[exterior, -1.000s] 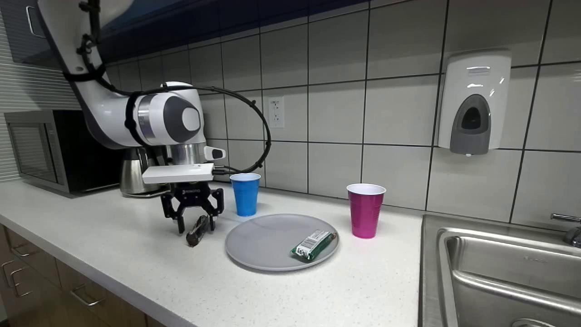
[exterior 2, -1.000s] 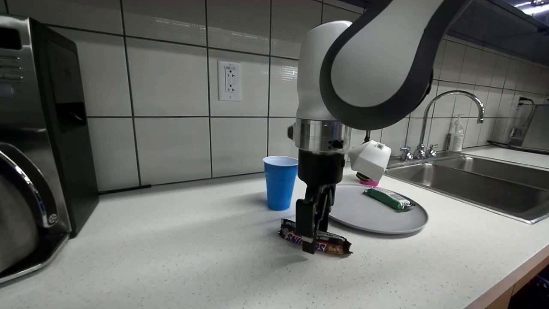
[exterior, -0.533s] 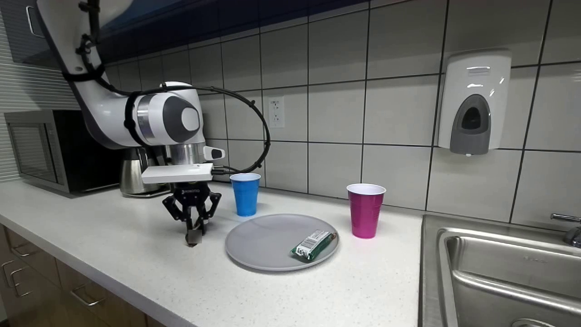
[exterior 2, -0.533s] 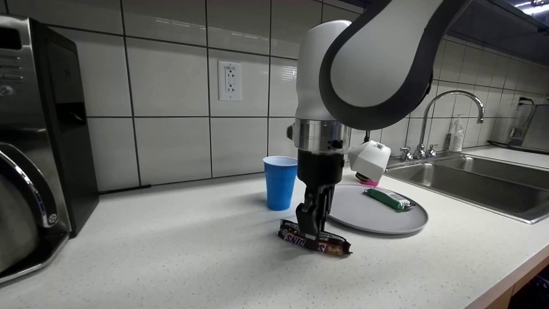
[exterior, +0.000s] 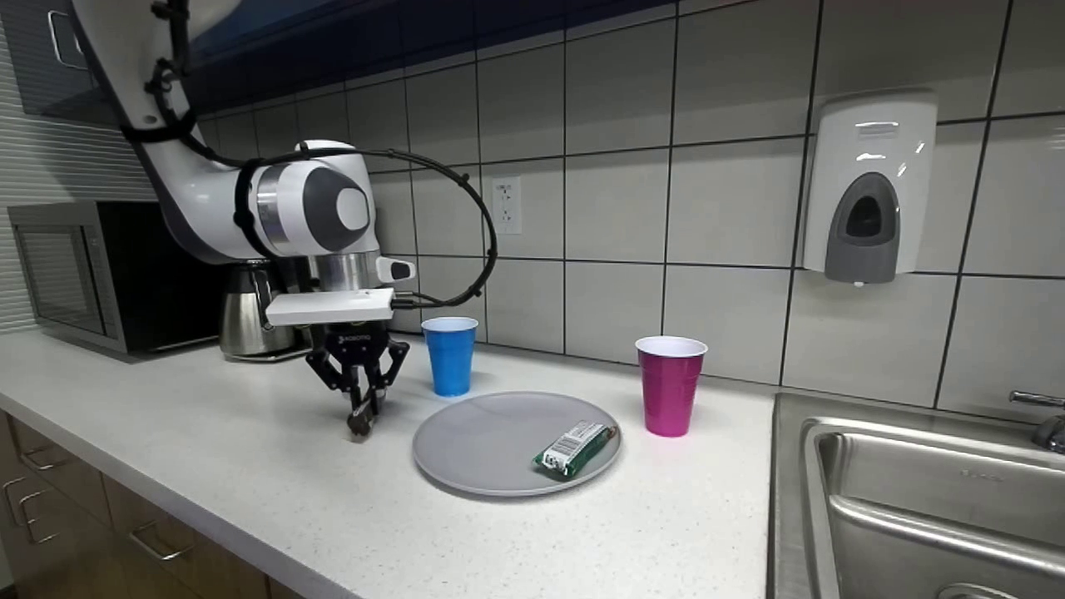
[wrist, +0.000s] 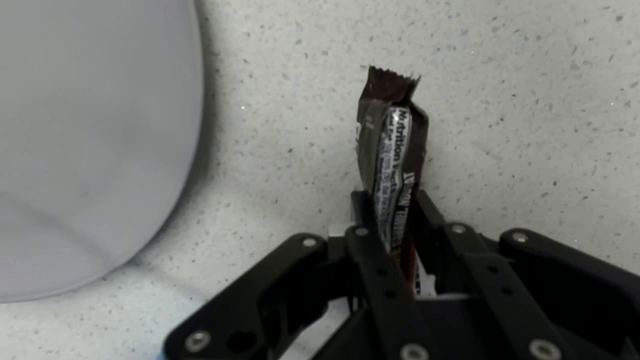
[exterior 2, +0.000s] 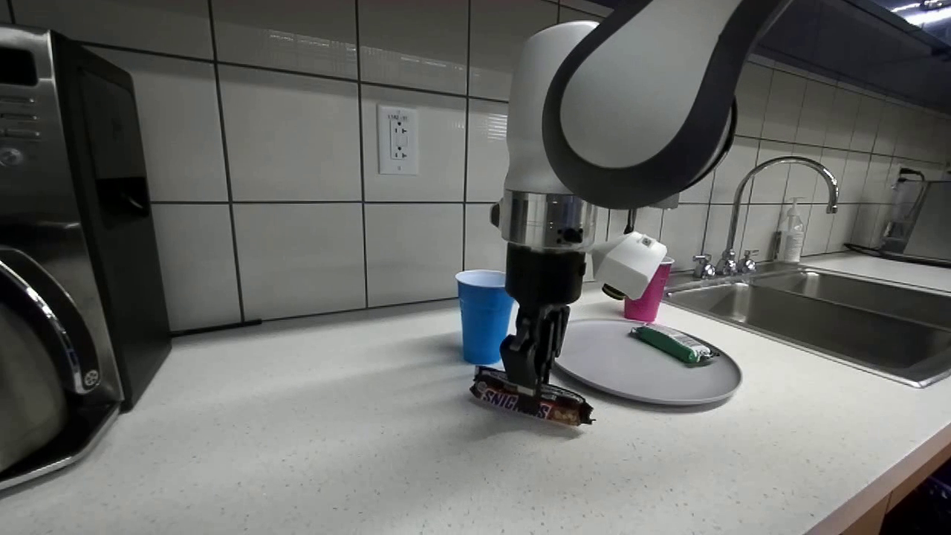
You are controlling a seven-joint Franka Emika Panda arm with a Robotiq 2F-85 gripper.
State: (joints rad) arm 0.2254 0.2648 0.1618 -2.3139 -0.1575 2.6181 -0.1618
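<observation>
1. Slim black fingers (wrist: 364,210), apart a second ago, now clamp the oblong brown, film-wrapped Snickers bar (wrist: 392,150).
2. It has risen, seemingly just off the speckled white worktop (exterior 2: 334,446); the grip appears to hold.

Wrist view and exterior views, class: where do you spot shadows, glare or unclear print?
In the wrist view, a shadow edges the plate and the candy bar has smeared fine print; in an exterior view, glare dots the soap dispenser; in an exterior view, pale reflections streak the wall tiles.
</observation>
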